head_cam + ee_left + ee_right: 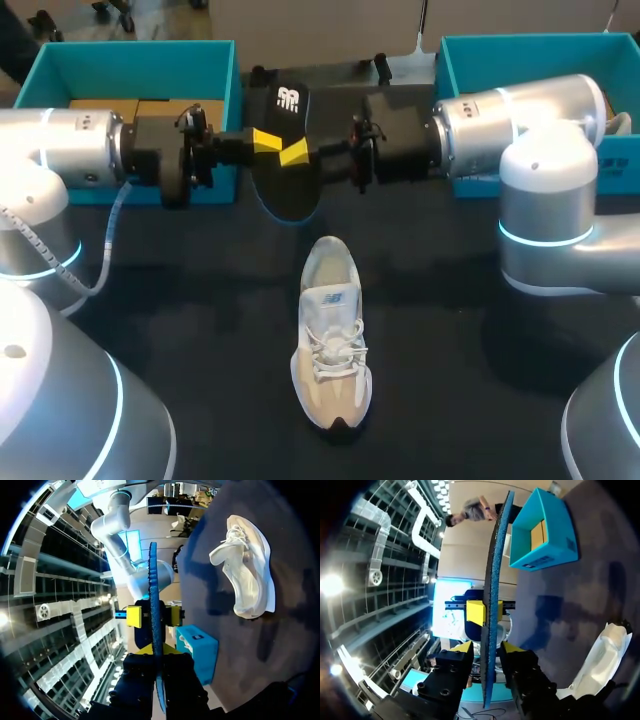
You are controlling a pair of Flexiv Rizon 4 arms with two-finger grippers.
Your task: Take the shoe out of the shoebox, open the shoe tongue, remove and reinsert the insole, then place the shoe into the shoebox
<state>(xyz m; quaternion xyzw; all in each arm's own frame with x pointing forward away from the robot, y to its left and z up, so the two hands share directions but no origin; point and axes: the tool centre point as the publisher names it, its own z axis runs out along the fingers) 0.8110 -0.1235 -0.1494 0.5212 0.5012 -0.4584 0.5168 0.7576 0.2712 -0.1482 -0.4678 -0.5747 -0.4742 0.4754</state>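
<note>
Insole (285, 188), black with a white mark at its far end, hangs above the back of the dark worktop (450, 380), gripped from both sides and touching nothing else. At the far left, a teal left box (130, 47) stands open at the back corner with brown cardboard (140, 105) inside. The left arm comes in level in front of that box. The left gripper (156, 650) is pinching the insole's left side, and in the left wrist view the insole runs edge-on between the two yellow tips, with both fingers against it. In the middle, nearer the front than the insole and apart from it, the shoe (330, 345) sits upright on its sole on the worktop. It is white and beige and laced, its heel opening toward the insole and its dark-tipped toe toward the front edge. It is outside both boxes, and neither gripper touches it. From the right, the right gripper (488, 647) is clamped on the insole's right side, just beside the left gripper's tips, so that the two grippers face each other across the insole. In the right wrist view the insole again stands edge-on between the yellow tips. The teal right box (520, 45) stands open at the back right corner, partly hidden by the right arm.
</note>
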